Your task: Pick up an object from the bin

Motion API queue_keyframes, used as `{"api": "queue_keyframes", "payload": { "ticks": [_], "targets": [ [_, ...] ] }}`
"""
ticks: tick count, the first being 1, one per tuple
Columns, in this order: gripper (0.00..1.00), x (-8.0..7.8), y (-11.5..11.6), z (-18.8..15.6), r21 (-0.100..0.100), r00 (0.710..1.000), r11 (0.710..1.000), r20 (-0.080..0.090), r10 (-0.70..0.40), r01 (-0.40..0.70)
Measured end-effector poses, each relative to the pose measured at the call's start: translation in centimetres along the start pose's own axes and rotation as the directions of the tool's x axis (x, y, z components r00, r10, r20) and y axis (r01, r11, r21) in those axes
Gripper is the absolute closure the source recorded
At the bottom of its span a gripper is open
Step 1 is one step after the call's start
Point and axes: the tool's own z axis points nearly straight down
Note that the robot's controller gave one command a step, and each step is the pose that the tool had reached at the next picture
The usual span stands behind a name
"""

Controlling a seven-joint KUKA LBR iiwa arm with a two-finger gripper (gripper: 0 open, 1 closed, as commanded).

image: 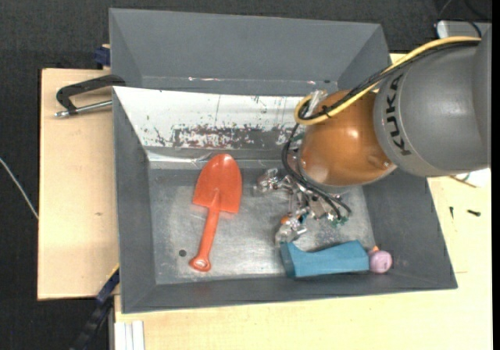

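Fingertips (291, 223) read as spread, with bare floor showing between them and nothing clamped, though the metal tangle under the wrist makes this a best read. The gripper (283, 203) sits low over the middle of the bin (234, 55), tucked under the orange wrist cover (344, 149), with the arm coming in from the right. It holds nothing. The nearest thing is the blue block (324, 259), a long flat box lying along the front wall. Its left end is just in front of the lower fingertip; I can't tell whether they touch. A small pink-purple piece (380, 262) butts against the block's right end in the front right corner. The orange toy shovel (216, 198) lies flat on the floor to the gripper's left, blade toward the back wall and handle toward the front, near the gripper but clearly apart from it. Everything lies flat like loose dropped stuff, and the block and pink piece probably settled against the front wall. The spread fingers suit straddling something, likely the block's end or the shovel's blade. They are round neither yet, so the pick is not done.
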Motion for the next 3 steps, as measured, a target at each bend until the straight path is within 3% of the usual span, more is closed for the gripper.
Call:
{"api": "queue_keyframes", "payload": {
  "ticks": [1, 2, 3],
  "targets": [
    [0.0, 1.6, -2.1, -0.7, 0.0, 0.999, 0.999, 0.016, 0.051, -0.051],
    [0.0, 1.5, -3.7, -0.1, -0.006, 0.992, 0.992, -0.002, 0.13, -0.13],
    [0.0, 3.5, -7.2, -0.4, -0.002, 0.991, 0.991, -0.022, -0.13, 0.13]
  ]
}}
